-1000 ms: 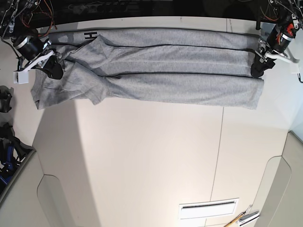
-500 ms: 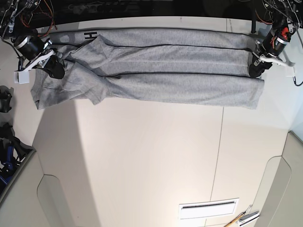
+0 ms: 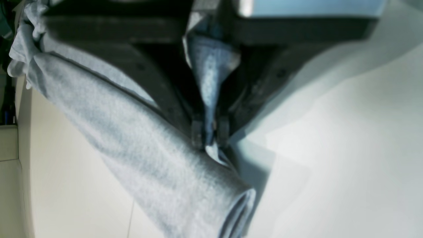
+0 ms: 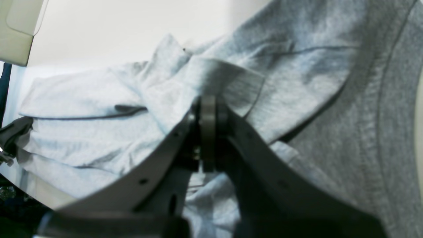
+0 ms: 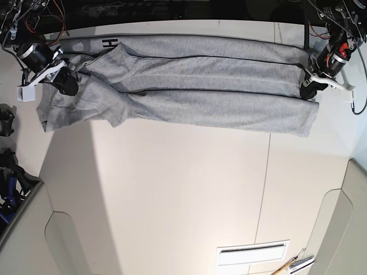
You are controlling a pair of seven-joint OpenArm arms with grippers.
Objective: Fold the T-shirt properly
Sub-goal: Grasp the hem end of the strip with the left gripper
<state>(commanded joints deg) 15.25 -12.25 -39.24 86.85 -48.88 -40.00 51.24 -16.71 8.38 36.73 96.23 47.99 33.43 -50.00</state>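
Along the far edge of the white tabletop (image 5: 183, 189) lies the long-folded, light heather-grey cotton T-shirt (image 5: 189, 86). Left gripper (image 5: 308, 90) has jaws clenched on an end; right gripper is shut and empty above the cloth.

Large light heather-grey cotton T-shirt (image 5: 189, 86): spread lengthwise across the far part of the white table (image 5: 183, 189). Right gripper (image 5: 66, 85): at its end on the base view's left. Left gripper (image 5: 308, 90): at the opposite end, on that view's right.
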